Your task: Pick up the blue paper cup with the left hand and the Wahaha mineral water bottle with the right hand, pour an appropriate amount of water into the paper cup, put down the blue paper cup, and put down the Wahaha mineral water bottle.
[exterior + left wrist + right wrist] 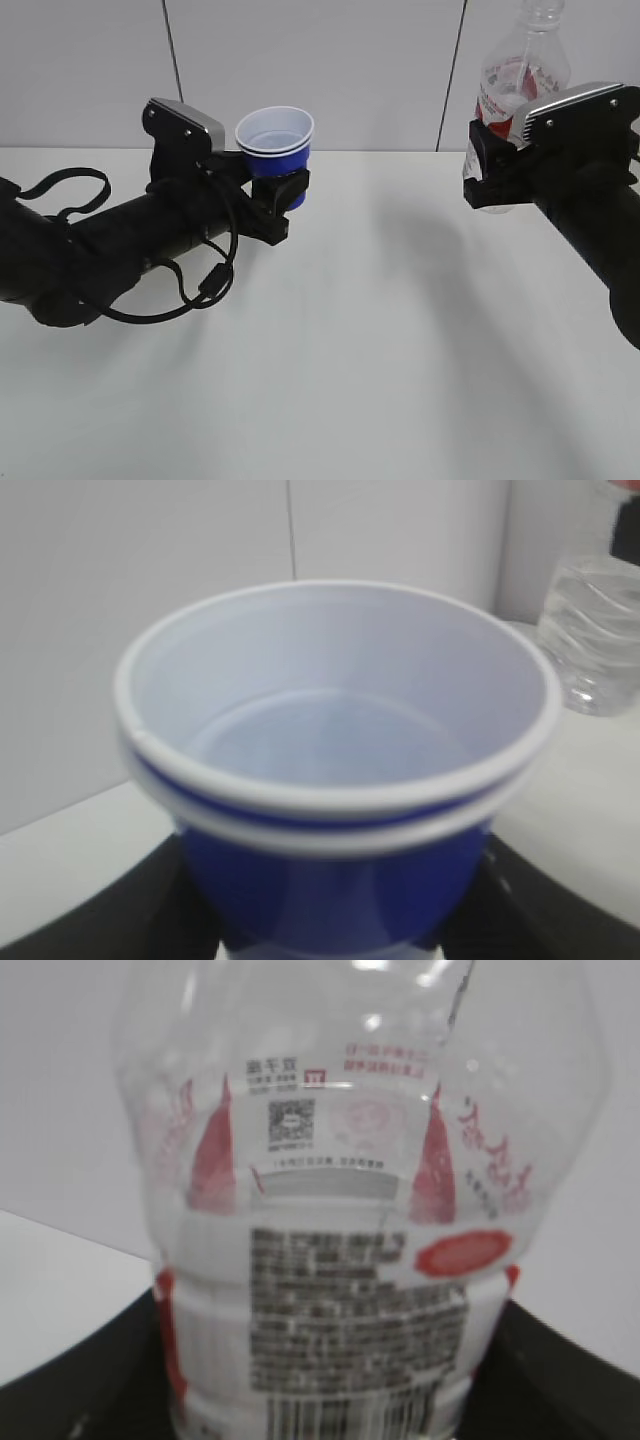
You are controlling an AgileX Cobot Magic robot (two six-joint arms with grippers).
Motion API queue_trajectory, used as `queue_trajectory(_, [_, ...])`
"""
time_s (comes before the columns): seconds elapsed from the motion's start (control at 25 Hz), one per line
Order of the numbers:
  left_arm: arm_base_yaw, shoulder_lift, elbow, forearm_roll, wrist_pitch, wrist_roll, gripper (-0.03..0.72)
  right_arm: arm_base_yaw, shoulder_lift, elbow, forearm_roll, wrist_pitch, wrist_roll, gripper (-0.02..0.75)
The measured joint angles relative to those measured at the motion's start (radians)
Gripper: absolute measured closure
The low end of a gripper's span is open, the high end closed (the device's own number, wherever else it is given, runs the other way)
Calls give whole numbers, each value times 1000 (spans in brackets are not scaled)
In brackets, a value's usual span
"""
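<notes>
Blue paper cup: the blue paper cup (275, 150) is held upright above the white worktop (330, 340), left of the middle in the exterior view, mouth up, with its doubled white rim level.
Cup contents: the left wrist view looks down into the blue paper cup (335, 750); the white inside shows a faint ring low on the wall, but whether water lies in it cannot be told.
Left pincer: the left pincer (283, 205) is clamped on the lower blue wall of the cup, black jaws on either side, the rim well clear above them.
Wahaha mineral water bottle: the Wahaha mineral water bottle (520, 85) stands upright in the air at the right of the exterior view, its capless neck running out of the top edge, well apart from the cup.
Bottle contents: the right wrist view shows the clear upper body of the bottle (330, 1260), with red and white label, small print and barcode; no water level can be made out there. In the left wrist view its ribbed lower part (595, 630) looks clear and glassy.
Right pincer: the right pincer (492, 170) is clamped round the bottle's labelled middle.
Surroundings: a pale panelled wall (380, 70) behind; black cable (200, 285) loops under the left arm.
In the way: open worktop between cup and bottle.
</notes>
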Motion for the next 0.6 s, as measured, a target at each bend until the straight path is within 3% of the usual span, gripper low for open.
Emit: queue_trajectory(0.6, [0,-192,236,-416,-101,189,246,0,-87,146,88,0,94,253])
